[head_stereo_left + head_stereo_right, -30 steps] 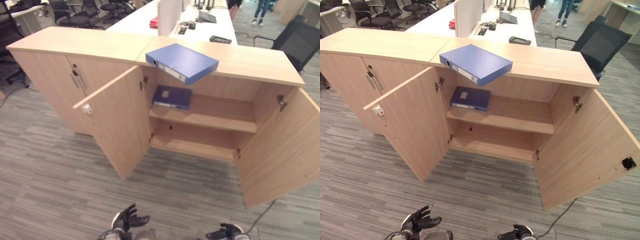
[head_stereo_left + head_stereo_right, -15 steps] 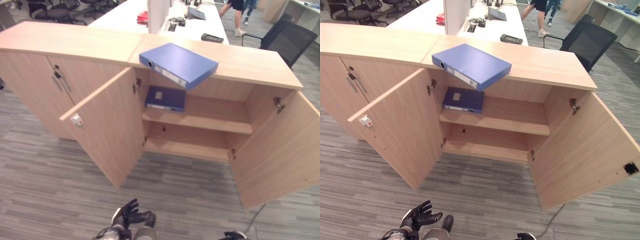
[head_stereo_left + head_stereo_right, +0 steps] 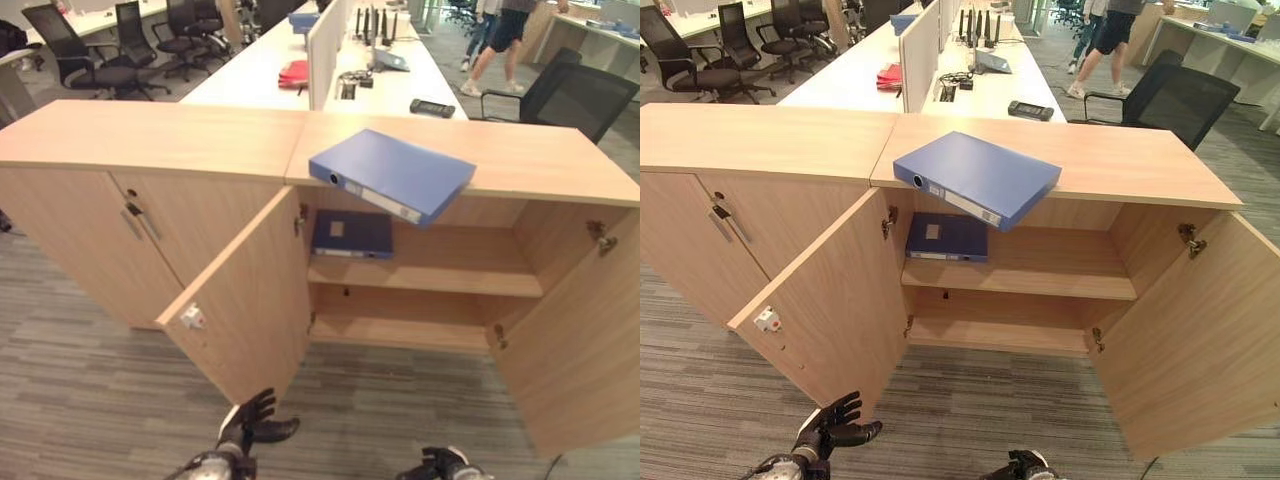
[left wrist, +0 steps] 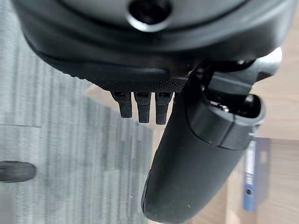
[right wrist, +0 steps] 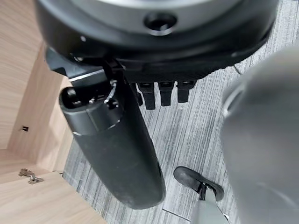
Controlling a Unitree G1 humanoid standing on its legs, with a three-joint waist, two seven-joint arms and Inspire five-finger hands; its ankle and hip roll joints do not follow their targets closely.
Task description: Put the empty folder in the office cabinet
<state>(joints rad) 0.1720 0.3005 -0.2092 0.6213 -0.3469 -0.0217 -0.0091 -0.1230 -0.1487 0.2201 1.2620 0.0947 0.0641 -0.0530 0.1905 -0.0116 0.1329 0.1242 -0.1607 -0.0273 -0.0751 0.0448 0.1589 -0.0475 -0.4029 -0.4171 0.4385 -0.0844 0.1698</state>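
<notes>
A blue folder (image 3: 392, 175) lies flat on the top of the wooden cabinet (image 3: 540, 160), one corner hanging over the front edge. Both doors below it stand open. On the upper shelf (image 3: 450, 275) a second, darker blue folder (image 3: 351, 233) lies at the left. The lower shelf (image 3: 400, 330) holds nothing. My left hand (image 3: 255, 425) hangs low over the floor in front of the left door (image 3: 250, 300), fingers spread, holding nothing. My right hand (image 3: 445, 465) is low too, fingers straight in the right wrist view (image 5: 161, 95), far from both folders.
A closed cabinet with door handles (image 3: 135, 215) adjoins on the left. The right door (image 3: 580, 340) swings far out. Behind are white desks (image 3: 270, 70), office chairs (image 3: 85, 55), a black chair (image 3: 565, 95) and a person walking (image 3: 500, 35). Grey carpet (image 3: 90, 390) lies in front.
The whole picture has shifted: the camera moved, so more of the room behind shows. Both folders stay put. My right hand shows a little more at the bottom edge.
</notes>
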